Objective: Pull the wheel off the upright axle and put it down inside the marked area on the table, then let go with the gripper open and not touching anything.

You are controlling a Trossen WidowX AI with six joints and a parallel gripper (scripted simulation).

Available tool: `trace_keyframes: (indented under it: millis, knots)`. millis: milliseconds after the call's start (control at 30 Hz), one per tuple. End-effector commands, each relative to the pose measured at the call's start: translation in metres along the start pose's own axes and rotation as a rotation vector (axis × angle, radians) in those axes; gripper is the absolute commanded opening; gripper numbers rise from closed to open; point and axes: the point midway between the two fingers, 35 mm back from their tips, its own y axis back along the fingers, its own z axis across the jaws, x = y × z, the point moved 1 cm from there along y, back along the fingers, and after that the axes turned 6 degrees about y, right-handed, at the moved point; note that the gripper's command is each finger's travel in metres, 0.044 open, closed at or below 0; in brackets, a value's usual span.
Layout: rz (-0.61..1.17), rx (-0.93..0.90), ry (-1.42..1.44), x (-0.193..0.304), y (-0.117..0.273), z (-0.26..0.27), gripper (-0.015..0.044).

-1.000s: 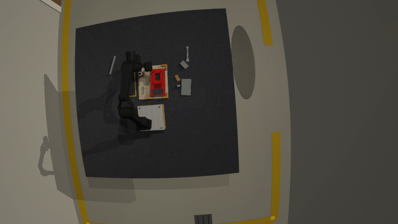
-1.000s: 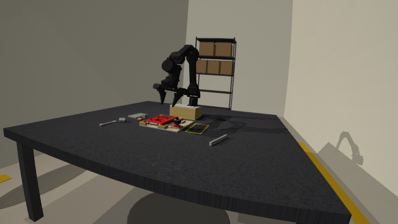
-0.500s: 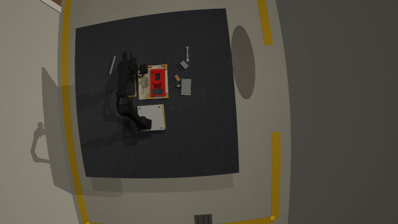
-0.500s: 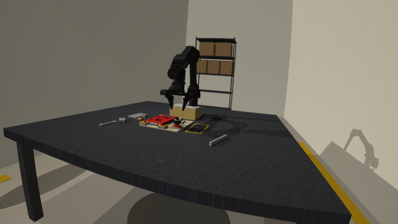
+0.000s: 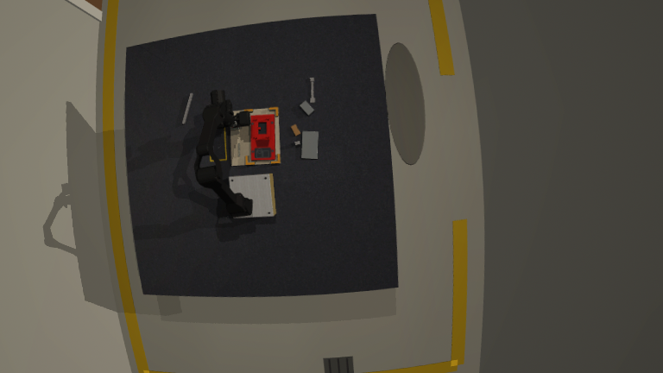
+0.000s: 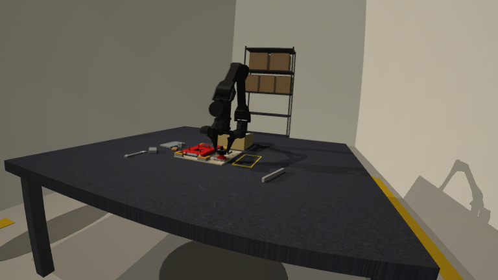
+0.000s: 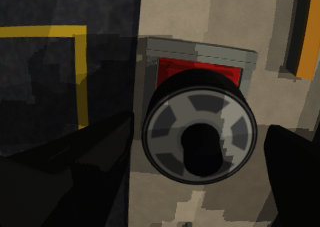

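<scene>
Seen from the wrist camera, the wheel [image 7: 200, 127] sits flat on its upright axle [image 7: 200, 150], its grey spoked face turned straight up at the lens and its dark tyre ringing it; the axis of the wheel runs vertically, along the axle, whose dark end shows in the hub. Beneath it lies a red pad [image 7: 200, 71] on a grey mount, which rests on the beige board [image 7: 200, 7]. The gripper [image 7: 200, 147] straddles the wheel with its two black fingers on either side, each standing apart from the tyre with beige board visible between; they are spread and grasp nothing. Left of the board in the wrist view, on the dark table [image 6: 220, 203], is the yellow-outlined marked area [image 7: 60, 74], with nothing inside what shows of it. In the exterior view the arm [image 6: 227, 97] reaches down from above to the board's near corner, just beside the marked area. The same board carries a red frame [image 5: 262, 136] bordered by orange corner brackets. Farther off lie a grey bar [image 6: 273, 174], a small bolt-like piece [image 5: 312, 89] and several grey blocks.
</scene>
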Motion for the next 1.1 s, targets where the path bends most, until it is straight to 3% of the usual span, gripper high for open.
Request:
trace_keyframes:
  millis: [0, 233, 433, 1067]
  knots:
    - [0.003, 0.0, 0.0, 0.0005, -0.0004, 0.0, 0.0208]
    - [0.003, 0.0, 0.0, 0.0005, -0.0004, 0.0, 0.0161]
    - [0.003, 0.0, 0.0, 0.0004, 0.0008, 0.0, 0.0004]
    - [0.001, -0.001, -0.001, 0.0001, 0.007, -0.0001, 0.0]
